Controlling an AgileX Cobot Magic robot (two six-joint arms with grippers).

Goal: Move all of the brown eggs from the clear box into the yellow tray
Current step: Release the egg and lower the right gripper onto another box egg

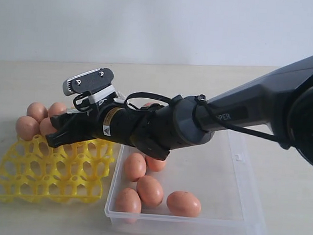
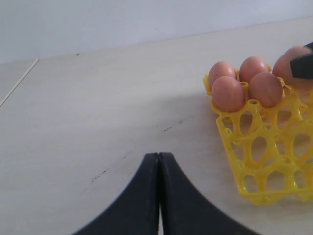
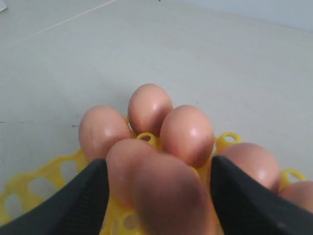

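My right gripper (image 1: 58, 135) reaches across over the back of the yellow tray (image 1: 34, 173) and is part open around a brown egg (image 3: 161, 191), loose between its black fingers (image 3: 83, 200). Several brown eggs (image 1: 37, 111) fill the tray's back left cups, just beyond the loose egg. In the left wrist view those eggs (image 2: 228, 93) sit in a corner of the tray (image 2: 259, 147), and the loose egg (image 2: 288, 66) shows at the picture's edge. Several more eggs (image 1: 150, 189) lie in the clear box (image 1: 192, 222). My left gripper (image 2: 159, 154) is shut and empty over bare table beside the tray.
The clear box stands right beside the yellow tray, on its right. My right arm (image 1: 226, 117) spans the box's back left part. Most tray cups (image 1: 60, 183) toward the front are open. A pale wall rises behind the table.
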